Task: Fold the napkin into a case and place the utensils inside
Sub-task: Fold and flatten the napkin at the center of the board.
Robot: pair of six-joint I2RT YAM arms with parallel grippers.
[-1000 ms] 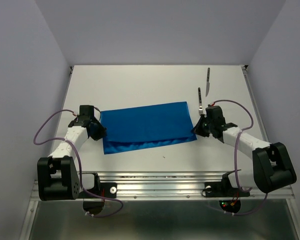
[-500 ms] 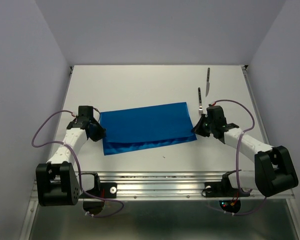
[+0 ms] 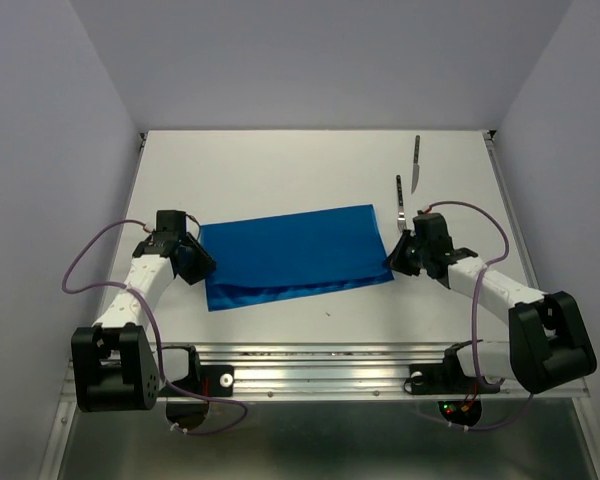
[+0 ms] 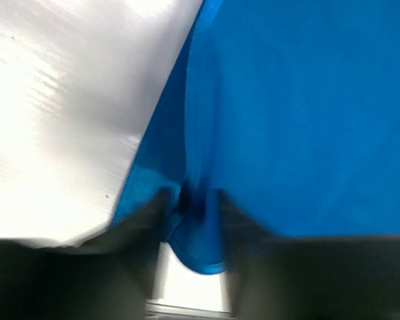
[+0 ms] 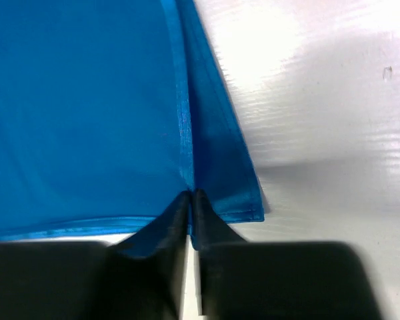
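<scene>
1. Tabletop (image 3: pixel 280 165), count one. It is white and carries every item you see below.
2. Napkin (image 3: pixel 290 250), count one. It is plain royal blue and lies flat across the middle of the tabletop, nearer the near edge than the far one. Its long sides run left to right on a slight slant. You can see it is folded over: a lower layer shows as a narrow strip along its near edge. Nothing lies on it or in it.
3. Right gripper (image 5: pixel 191 195), count one. It sits at the napkin's right near corner. Your wrist view shows the two dark fingers clenched together on the hem, grasping the cloth.
4. Left gripper (image 4: pixel 192 200), count one. It sits at the napkin's left edge, towards the tabletop's left side. Your wrist view is blurred, but the jaws stand slightly parted, with a loose lobe of cloth between them.
5. Knife (image 3: pixel 416 165), count one. It is slim and silver and lies near the far right corner.
6. Fork (image 3: pixel 401 200), count one. It is silver and lies just beside the knife on its near left, off the napkin. Its near end is close to the right gripper.
</scene>
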